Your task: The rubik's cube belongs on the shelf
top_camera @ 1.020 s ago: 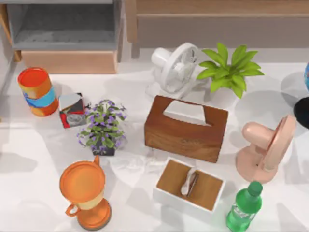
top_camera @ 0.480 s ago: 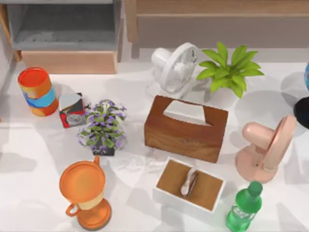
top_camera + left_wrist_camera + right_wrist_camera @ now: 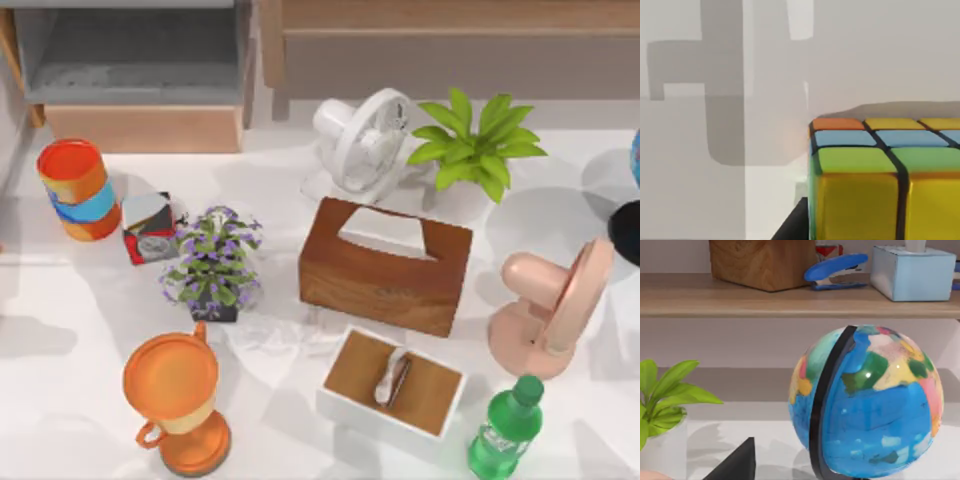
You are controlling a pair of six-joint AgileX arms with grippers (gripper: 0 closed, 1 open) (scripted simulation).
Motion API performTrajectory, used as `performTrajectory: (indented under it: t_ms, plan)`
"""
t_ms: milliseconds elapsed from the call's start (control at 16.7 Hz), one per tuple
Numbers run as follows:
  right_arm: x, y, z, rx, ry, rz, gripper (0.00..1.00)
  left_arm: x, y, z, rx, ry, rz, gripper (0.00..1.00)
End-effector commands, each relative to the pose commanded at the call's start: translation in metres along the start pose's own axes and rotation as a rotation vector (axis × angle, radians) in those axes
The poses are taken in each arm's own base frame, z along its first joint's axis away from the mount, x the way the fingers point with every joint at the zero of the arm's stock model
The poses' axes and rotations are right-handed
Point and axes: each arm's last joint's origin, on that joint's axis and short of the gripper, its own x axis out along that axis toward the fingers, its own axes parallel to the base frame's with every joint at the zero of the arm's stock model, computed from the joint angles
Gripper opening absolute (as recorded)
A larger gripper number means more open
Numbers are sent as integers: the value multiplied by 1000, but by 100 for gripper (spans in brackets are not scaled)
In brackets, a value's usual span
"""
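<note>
rubik's cube: in the left wrist view the rubik's cube (image 3: 885,180) is very close to the camera, lying on the white surface (image 3: 695,200); yellow, green, blue and orange tiles are visible, with black lines between them
left claw: a dark piece of the left claw (image 3: 792,225) shows just beside the cube; i cannot tell how far it is open, or if it touches the cube
shelf: the shelf (image 3: 450,30) stands along the far edge in the top view, to the right of a grey-lined box (image 3: 135,70) with a wood base; in the right wrist view its board (image 3: 740,300) carries a wooden block (image 3: 762,262), a blue stapler (image 3: 836,270) and a light blue tissue box (image 3: 912,271)
right claw: a dark tip of the right claw (image 3: 735,465) is seen near a globe (image 3: 867,400) and a green plant (image 3: 662,400) in a white pot; i cannot tell its opening
patterned cube: a red, black, white and grey cube (image 3: 150,228) sits between an orange can (image 3: 78,188) and a purple flower pot (image 3: 212,265), on the left side of the surface
middle of the surface: a white fan (image 3: 362,142), a brown wooden tissue box (image 3: 385,265), and a white tray (image 3: 392,385) with a wood bottom
right side: a pink fan (image 3: 555,305) and a green bottle (image 3: 505,428)
near left: an orange cup (image 3: 175,400)
</note>
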Motion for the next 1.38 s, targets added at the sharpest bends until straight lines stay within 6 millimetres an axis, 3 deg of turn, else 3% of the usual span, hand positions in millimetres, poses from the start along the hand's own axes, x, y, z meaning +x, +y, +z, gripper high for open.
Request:
performTrajectory:
  t_ms: [540, 960, 1380]
  plan:
    - [0, 0, 0, 0, 0, 0, 100, -1, 1, -1, -2, 2, 0, 0]
    - [0, 0, 0, 0, 0, 0, 100, -42, 2, -10, -44, 30, -7, 0]
    - [0, 0, 0, 0, 0, 0, 100, -31, 1, 4, -4, 6, 1, 0]
